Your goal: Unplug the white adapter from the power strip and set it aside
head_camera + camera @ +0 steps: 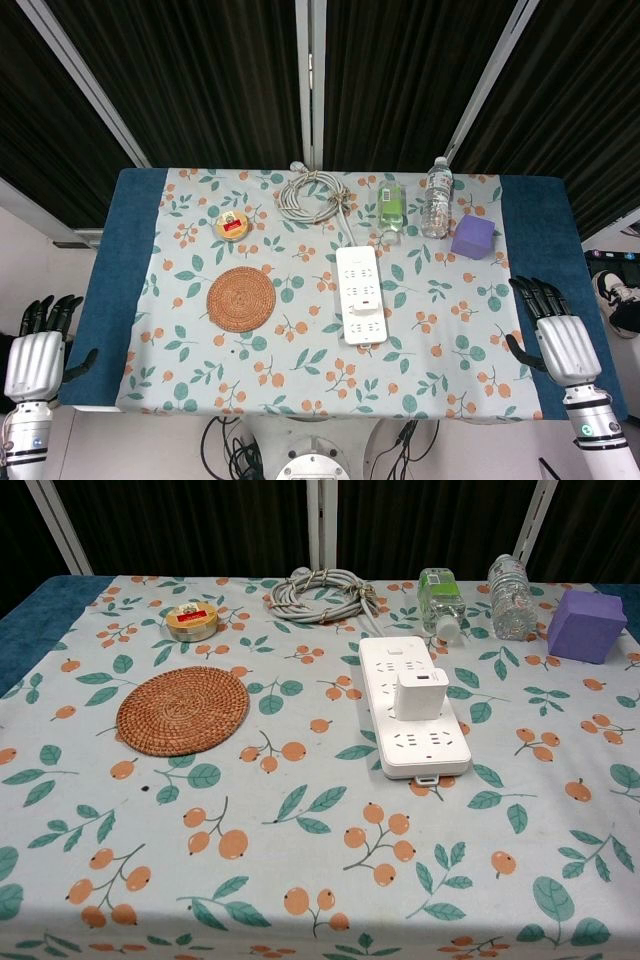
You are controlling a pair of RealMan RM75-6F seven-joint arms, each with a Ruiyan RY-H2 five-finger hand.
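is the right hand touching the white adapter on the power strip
Apart. The head view shows the right hand at the table edge, patterned cloth between it and the white adapter.

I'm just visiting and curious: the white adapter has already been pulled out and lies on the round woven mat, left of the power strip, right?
Not quite. The white adapter is still plugged into the power strip, as the chest view shows. The round woven mat does lie left of the strip, but nothing is on it.

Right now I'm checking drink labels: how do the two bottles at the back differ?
One bottle has a green label and is shorter with a flat shape; the clear water bottle is taller, ribbed and colourless. The green-labelled bottle stands nearer the power strip; the clear water bottle stands beside the purple cube. Both look transparent.
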